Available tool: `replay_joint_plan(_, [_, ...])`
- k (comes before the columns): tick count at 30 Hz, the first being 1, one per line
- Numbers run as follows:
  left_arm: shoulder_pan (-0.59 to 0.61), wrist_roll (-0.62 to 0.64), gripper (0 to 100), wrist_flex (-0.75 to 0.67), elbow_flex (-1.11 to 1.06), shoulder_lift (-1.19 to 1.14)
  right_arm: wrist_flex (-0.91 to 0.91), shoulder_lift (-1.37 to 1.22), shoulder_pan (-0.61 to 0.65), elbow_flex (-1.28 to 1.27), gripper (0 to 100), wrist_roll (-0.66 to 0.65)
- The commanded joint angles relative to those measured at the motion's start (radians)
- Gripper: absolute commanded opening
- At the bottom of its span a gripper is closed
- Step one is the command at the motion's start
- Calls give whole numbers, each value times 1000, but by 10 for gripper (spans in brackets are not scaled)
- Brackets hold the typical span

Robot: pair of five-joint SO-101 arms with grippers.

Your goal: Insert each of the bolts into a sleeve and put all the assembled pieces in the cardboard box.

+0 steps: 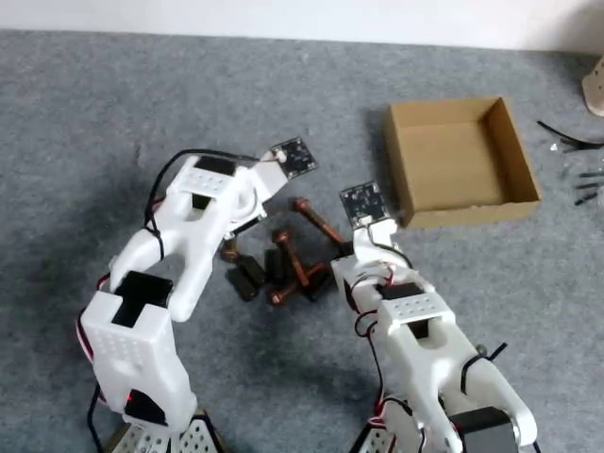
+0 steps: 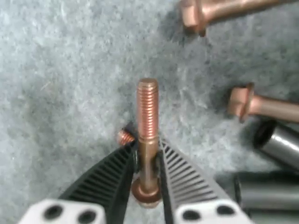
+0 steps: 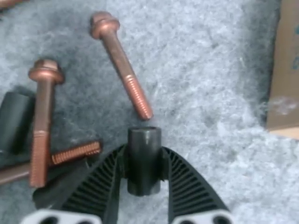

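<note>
While the left hand (image 2: 147, 144) grips it, the bolt (image 2: 147, 109) looks coppery.

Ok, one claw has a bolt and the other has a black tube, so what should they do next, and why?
Probably swing the bolt in the left claw toward the open end of the sleeve in the right claw and line them up. Each claw is shut on its piece, the bolt's threads point outward, and the two pieces are apart.

In the left wrist view a sleeve (image 2: 280, 147) and a bolt (image 2: 224, 10) are cut off.
</note>
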State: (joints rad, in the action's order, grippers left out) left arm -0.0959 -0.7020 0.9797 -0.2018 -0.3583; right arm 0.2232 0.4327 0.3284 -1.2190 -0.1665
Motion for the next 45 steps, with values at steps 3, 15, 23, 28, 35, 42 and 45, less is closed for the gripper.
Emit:
replay_joint_plan(3, [7, 0, 6, 26, 15, 7, -27, -2, -13, 45, 3, 6])
replay_joint_plan(15, [-77, -72, 6, 514, 292, 260, -27, -2, -13, 45, 3, 6])
replay_joint_plan(23, [-93, -414, 6, 789, 334, 295, -27, -2, -13, 45, 3, 6])
replay_joint_plan(28, [33, -690, 6, 793, 170, 283, -27, -2, -13, 45, 3, 6])
replay_joint_plan(35, [208, -796, 6, 772, 205, 128, -27, -2, -13, 45, 3, 6])
replay_joint_plan(42, [372, -792, 6, 733, 487, -110, -27, -2, -13, 45, 3, 5])
replay_joint_plan(45, [427, -795, 6, 746, 645, -240, -27, -2, -13, 45, 3, 5])
